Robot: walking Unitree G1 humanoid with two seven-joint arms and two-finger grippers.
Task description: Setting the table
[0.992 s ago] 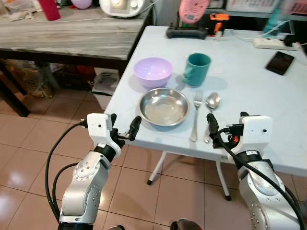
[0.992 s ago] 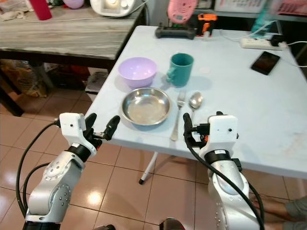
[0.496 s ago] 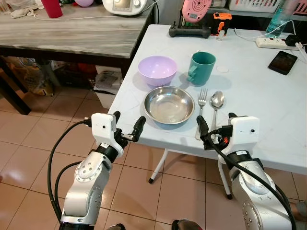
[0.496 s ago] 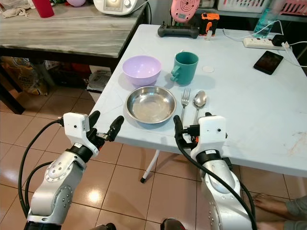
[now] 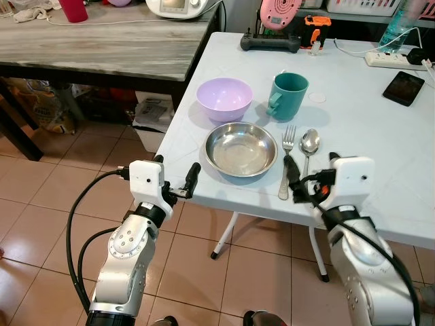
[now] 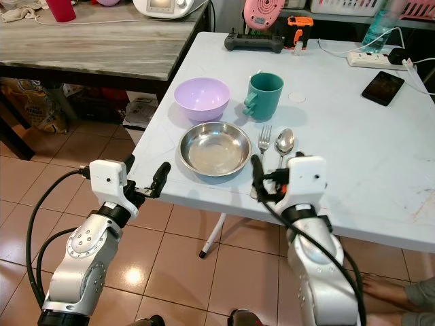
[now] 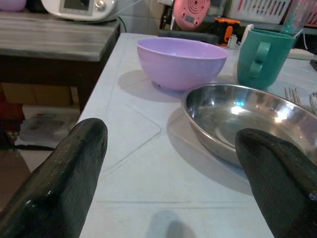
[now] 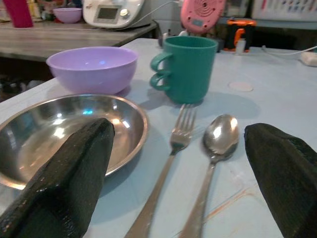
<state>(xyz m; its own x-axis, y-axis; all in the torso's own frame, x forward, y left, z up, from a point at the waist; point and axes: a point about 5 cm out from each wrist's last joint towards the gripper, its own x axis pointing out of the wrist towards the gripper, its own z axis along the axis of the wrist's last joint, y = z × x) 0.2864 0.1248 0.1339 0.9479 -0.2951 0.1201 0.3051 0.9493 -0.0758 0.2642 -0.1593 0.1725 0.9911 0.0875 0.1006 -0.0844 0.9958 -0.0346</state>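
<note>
Right gripper [image 5: 304, 178] has its fingers [image 8: 64, 173] spread wide and holding nothing, poised at the near edge of the worktop [image 5: 367, 129] just over the handle ends of the fork [image 5: 285, 160] and spoon [image 5: 307, 145]. Left gripper [image 5: 175, 183] is wide apart too, empty, hovering off the worktop's near corner, its fingers [image 7: 59, 183] aimed toward the steel plate [image 5: 242, 149]. That steel plate is the centre of the setting: the fork lies just beside it on the side nearer the right gripper, the spoon just beyond the fork, both lying flat and side by side, handles toward the robot. Behind the plate, farther from the robot, sits the purple bowl [image 5: 224, 99], and next to it the green mug [image 5: 288, 96] stands upright, handle turned toward the bowl. Well beyond the plate, a black phone [image 5: 403, 88] lies toward the far side of the worktop, with a power strip [image 5: 399, 59] near it.
</note>
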